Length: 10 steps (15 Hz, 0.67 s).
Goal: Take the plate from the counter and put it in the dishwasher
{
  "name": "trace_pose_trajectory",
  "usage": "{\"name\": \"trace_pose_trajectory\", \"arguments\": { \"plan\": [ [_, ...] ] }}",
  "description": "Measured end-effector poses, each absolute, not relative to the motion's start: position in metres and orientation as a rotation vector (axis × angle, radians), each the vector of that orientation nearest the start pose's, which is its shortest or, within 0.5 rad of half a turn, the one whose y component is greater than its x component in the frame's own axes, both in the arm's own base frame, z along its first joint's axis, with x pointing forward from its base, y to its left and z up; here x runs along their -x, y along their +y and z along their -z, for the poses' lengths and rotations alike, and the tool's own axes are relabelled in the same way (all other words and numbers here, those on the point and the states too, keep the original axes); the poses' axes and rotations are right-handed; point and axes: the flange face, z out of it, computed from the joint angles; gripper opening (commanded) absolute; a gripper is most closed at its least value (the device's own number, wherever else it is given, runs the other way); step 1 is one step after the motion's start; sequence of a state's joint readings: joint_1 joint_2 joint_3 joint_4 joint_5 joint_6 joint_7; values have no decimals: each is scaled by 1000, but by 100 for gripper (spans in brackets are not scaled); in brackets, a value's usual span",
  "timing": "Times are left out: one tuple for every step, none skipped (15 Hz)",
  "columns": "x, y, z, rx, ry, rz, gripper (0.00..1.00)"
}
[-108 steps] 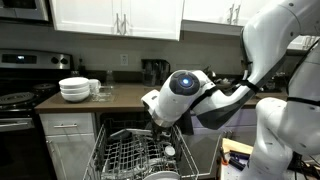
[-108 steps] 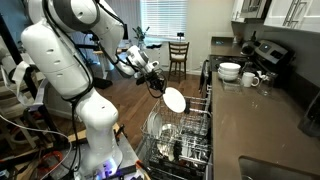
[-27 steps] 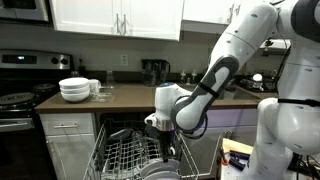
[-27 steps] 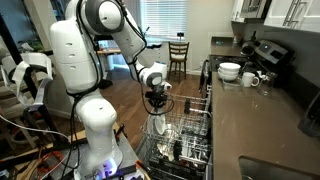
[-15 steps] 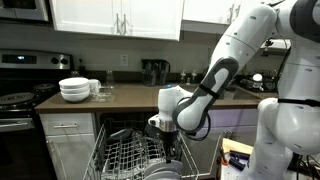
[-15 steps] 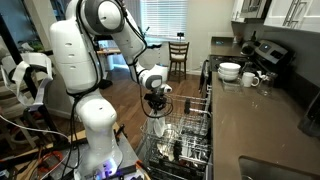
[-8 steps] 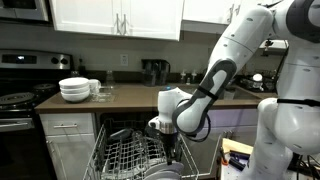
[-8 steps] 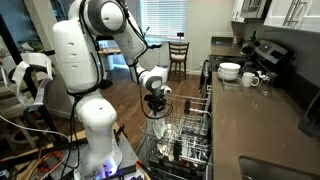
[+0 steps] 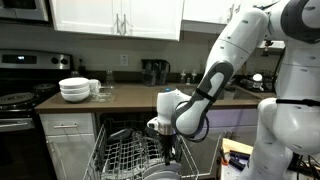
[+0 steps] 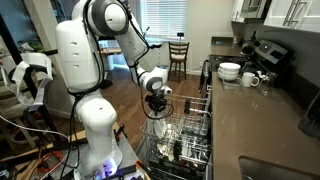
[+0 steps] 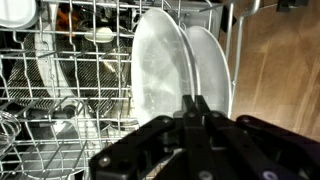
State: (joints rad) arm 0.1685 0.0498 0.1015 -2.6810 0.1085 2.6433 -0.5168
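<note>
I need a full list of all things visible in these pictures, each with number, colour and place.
dark brown counter: one, brown, over white cabinets.
grey wire dishwasher rack: one, grey, pulled out below the counter.
thin round white plate: three, white, upright side by side in the rack; one gripped at its rim, unclear which.
stack of deep white bowls: one, white, on the counter.
black stove top: one, black, at the counter's end.
wooden chair: one, brown, near the window.
white robot arm: one, white, reaching over the rack.
black claw: one, black, shut on a plate rim.
</note>
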Motion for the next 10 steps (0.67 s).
{"name": "trace_pose_trajectory", "arguments": {
  "plan": [
    [-392,106,-211,2894,-1044,-117,1],
    [-393,106,-211,2893,-1047,-115,1],
    [-394,106,-211,2893,-1049,-113,1],
    [-395,105,-211,2892,-1048,-113,1],
    [-395,104,-210,2893,-1046,-114,1],
    [-396,103,-209,2892,-1045,-115,1],
    [-397,102,-209,2890,-1048,-117,1],
    [-399,100,-208,2888,-1051,-118,1],
    [-400,98,-206,2886,-1051,-121,1],
    [-401,96,-205,2885,-1048,-124,1]
  ]
}}
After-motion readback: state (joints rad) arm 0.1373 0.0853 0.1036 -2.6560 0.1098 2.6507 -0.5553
